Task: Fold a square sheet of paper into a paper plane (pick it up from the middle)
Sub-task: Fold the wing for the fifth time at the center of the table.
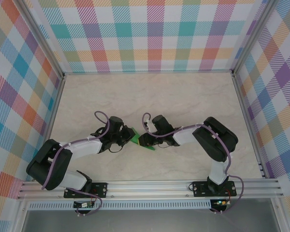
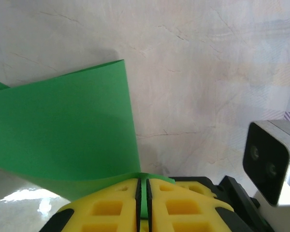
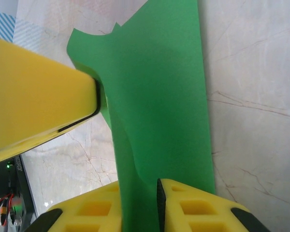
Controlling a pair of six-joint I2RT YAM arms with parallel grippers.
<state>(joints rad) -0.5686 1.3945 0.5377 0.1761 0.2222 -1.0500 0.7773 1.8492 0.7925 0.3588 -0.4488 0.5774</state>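
The square sheet of paper [image 1: 137, 137], bright green and bent, hangs between my two grippers near the table's front middle. My left gripper [image 1: 130, 137] is shut on its edge; in the left wrist view the yellow fingers [image 2: 111, 208] pinch a thin green strip, and the sheet [image 2: 63, 125] spreads up and to the left. In the right wrist view the paper [image 3: 159, 96] runs down between my right gripper's [image 3: 137, 188] fingers and lies against the right pad. It hides the other pad, but the gripper is slightly open. The left gripper's finger [image 3: 38, 96] clamps the sheet's far edge.
The marbled tabletop [image 1: 150, 96] lies open behind the arms. Chequered walls [image 1: 150, 34] close the back and both sides. An aluminium rail [image 1: 150, 186] runs along the near edge. The right wrist's camera housing [image 2: 268, 162] sits close beside my left gripper.
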